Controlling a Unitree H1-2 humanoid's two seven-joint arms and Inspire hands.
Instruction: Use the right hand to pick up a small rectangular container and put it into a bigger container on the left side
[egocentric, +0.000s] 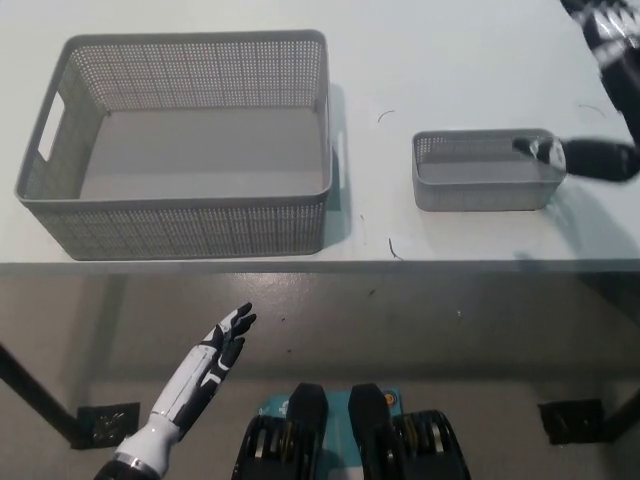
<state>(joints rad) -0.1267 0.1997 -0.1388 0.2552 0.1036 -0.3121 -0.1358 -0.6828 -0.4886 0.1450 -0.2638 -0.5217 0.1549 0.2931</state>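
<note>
Two gray mesh baskets on tabletop (470, 60): one big basket (180, 140) toward left edge, one small basket (485, 170) toward right edge. Both hold nothing. One tabletop, white. Two robot hands in view: one white left hand (220, 350) below front edge, one black right hand (590, 150) at right edge, blurred.

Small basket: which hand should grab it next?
Right. The black right hand is already over the table at the small basket's right end, fingers apart. The white left hand hangs below the table edge, far from it.
</note>
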